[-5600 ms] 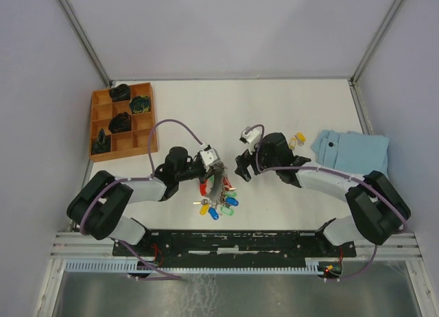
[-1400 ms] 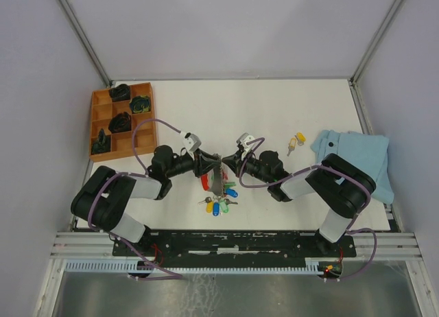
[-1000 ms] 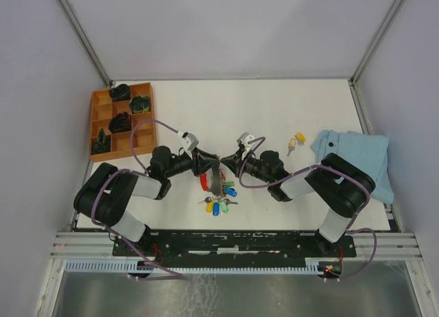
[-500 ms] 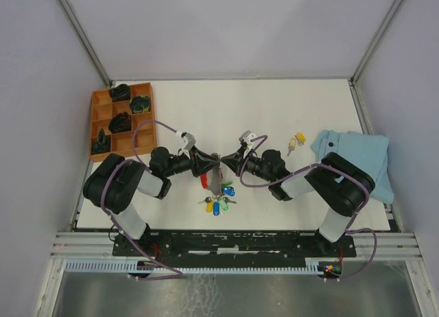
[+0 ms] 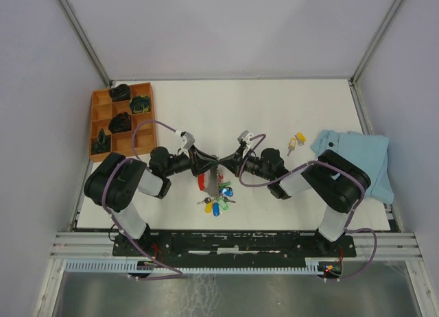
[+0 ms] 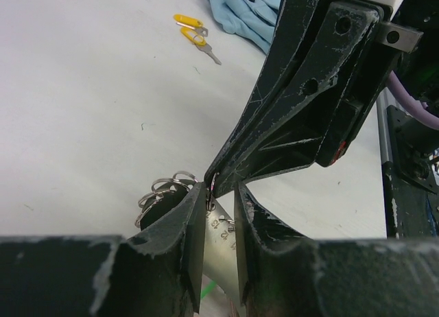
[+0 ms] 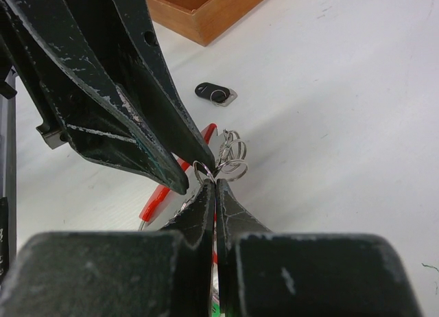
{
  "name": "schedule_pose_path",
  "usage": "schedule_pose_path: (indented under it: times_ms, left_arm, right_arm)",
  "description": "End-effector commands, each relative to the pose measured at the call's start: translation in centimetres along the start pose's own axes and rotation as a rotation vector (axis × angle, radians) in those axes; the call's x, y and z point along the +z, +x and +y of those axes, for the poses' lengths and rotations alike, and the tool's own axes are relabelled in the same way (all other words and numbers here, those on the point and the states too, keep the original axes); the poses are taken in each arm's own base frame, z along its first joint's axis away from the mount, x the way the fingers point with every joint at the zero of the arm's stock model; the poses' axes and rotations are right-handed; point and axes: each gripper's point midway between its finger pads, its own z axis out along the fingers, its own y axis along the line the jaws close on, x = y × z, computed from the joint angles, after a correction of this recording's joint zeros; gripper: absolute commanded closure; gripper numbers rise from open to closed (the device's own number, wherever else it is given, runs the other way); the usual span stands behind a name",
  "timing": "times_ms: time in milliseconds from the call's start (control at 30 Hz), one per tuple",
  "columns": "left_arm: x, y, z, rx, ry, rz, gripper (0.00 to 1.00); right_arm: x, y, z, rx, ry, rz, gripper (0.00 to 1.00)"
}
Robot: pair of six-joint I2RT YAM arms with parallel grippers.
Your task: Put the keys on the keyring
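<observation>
Being pinched tight by the right gripper, the keyring [image 5: 218, 176] is between the left gripper's closing, still slightly open fingers; the keys [image 5: 218, 204] are bunched at its near end.

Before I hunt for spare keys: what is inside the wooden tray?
Four dark lumps sit in separate compartments of the tray; what they are is too small to tell. Anything beneath them is covered.

The top camera looks down from above and behind my bases [image 5: 130, 229] onto the whole table [image 5: 288, 118]. My two wrist cameras sit close behind their fingers [image 6: 175, 252] (low, almost level) and face each other; all three views share the keyring [image 5: 219, 182].
</observation>
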Motion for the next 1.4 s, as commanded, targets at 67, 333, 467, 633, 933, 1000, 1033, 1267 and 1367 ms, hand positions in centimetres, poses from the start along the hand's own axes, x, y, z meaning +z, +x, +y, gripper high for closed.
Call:
schedule_pose_path:
  times_ms: [67,333,467,633,933,1000,1033,1267,1367]
  left_arm:
    - [0.7,-1.6,-0.5,0.045,0.058,-0.041,0.76]
    - [0.7,-1.4,-0.5,0.03,0.06,-0.033,0.78]
    - [0.8,-1.2,-0.5,0.018,0.064,-0.026,0.79]
    - [0.8,-1.1,-0.6,0.011,0.066,-0.024,0.78]
    - [0.8,-0.9,-0.1,0.005,0.047,-0.021,0.75]
    - [0.9,-0.7,-0.1,0.0,0.044,-0.017,0.74]
    - [0.9,-0.7,0.0,-0.001,0.043,-0.017,0.74]
    - [0.9,-0.5,0.2,-0.012,0.037,-0.009,0.78]
    - [1.0,-0.6,0.2,-0.01,0.038,-0.008,0.88]
  right_arm:
    - [1.1,-3.3,1.9,-0.011,-0.1,-0.096,0.99]
    - [0.7,-3.7,1.3,0.008,-0.081,-0.119,0.99]
    - [0.5,-3.9,1.3,0.021,-0.087,-0.129,0.99]
    - [0.3,-4.2,1.0,0.035,-0.085,-0.137,0.99]
    - [0.2,-4.4,0.9,0.056,-0.101,-0.148,0.99]
    - [0.2,-4.5,0.9,0.057,-0.102,-0.148,0.99]
    - [0.2,-4.4,0.9,0.057,-0.104,-0.147,0.99]
    - [0.1,-4.4,0.9,0.063,-0.105,-0.146,0.99]
    - [0.2,-4.4,0.9,0.064,-0.108,-0.143,0.99]
